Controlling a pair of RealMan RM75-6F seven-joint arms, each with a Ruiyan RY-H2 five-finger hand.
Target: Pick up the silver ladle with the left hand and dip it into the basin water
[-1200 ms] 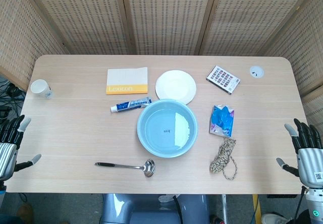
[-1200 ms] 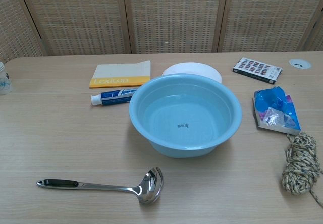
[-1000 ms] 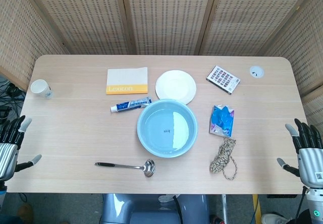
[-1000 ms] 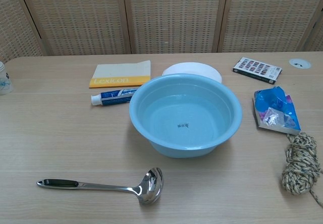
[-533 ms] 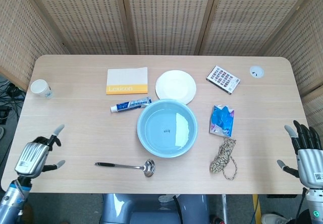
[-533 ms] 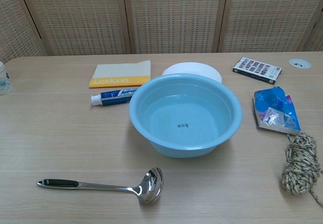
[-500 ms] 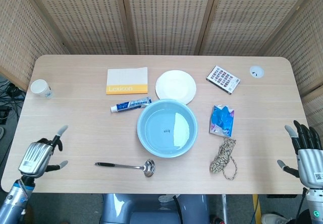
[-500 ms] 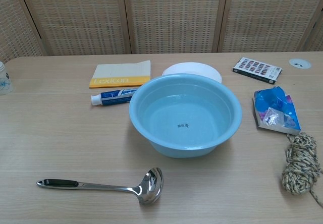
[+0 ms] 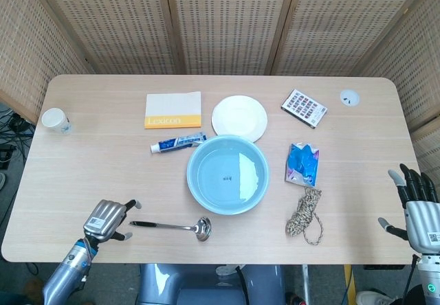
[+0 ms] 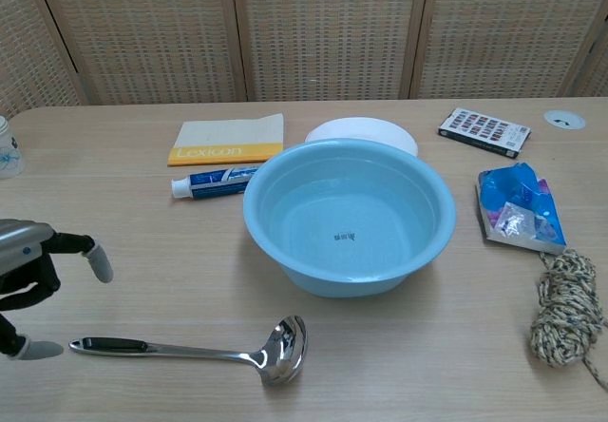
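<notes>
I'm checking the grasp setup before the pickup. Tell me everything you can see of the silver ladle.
The silver ladle is shiny metal with a slim straight stem, a dark handle end and a round bowl. It lies flat on the wooden table near the front edge, handle pointing left, its bowl just in front of the blue basin without touching it. The left hand hovers at the handle end, fingers apart, not gripping it; whether a fingertip touches is unclear.

Bare table (image 10: pixel 142 270) lies between the left hand (image 10: pixel 28 279) and the ladle (image 10: pixel 204 348), whose dark handle end sits just beside the fingers, possibly touching. From ladle bowl to basin (image 10: pixel 349 215) the tabletop is open; the toothpaste (image 10: pixel 211 183) lies behind, off that line.
</notes>
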